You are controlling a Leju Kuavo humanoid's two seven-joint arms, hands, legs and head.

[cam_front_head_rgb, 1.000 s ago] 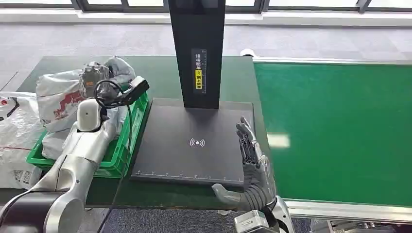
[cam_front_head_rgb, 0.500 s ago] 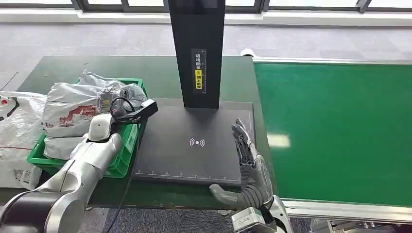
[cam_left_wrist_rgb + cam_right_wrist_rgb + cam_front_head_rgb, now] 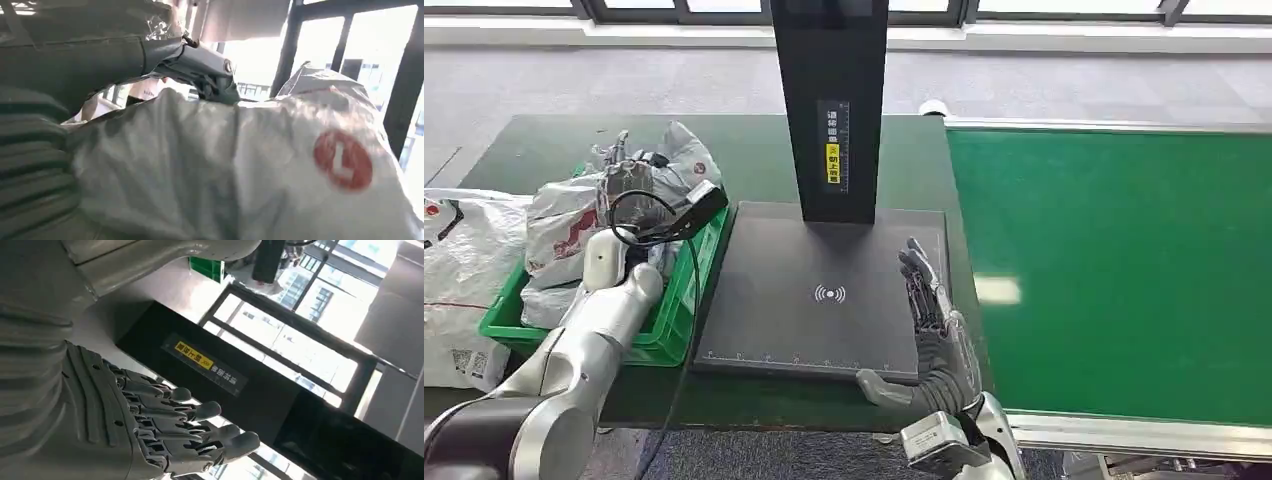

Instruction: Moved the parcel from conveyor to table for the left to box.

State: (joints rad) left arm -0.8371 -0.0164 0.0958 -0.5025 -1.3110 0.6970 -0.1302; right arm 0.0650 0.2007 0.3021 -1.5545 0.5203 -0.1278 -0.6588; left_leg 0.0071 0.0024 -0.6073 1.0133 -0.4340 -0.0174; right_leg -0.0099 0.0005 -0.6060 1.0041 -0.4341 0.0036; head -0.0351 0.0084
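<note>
I'm seeing the left hand (image 3: 629,178) up over the green crate (image 3: 674,320) at the left side of the table (image 3: 754,150), open against a grey plastic parcel (image 3: 669,150) that is resting on the other bagged parcels (image 3: 559,225) piled in the crate. In the left wrist view the parcel (image 3: 280,165) is pressing right against the hand (image 3: 190,60), crinkled, a red round mark showing on it. A black cable is looping beside the left wrist.

The right hand (image 3: 929,320) is angled upward and released, fingers (image 3: 919,280) stretched out straight, thumb sticking out sideways, over the right edge of the black scanner pad (image 3: 824,290). It is holding nothing; the right wrist view is showing the same straight fingers (image 3: 200,412).

The scanner's black post (image 3: 829,110) is standing at the back of the pad, a yellow label on it. The green conveyor belt (image 3: 1124,270) is running along the right. A white printed bag (image 3: 454,270) is lying at the far left, beside the crate.
</note>
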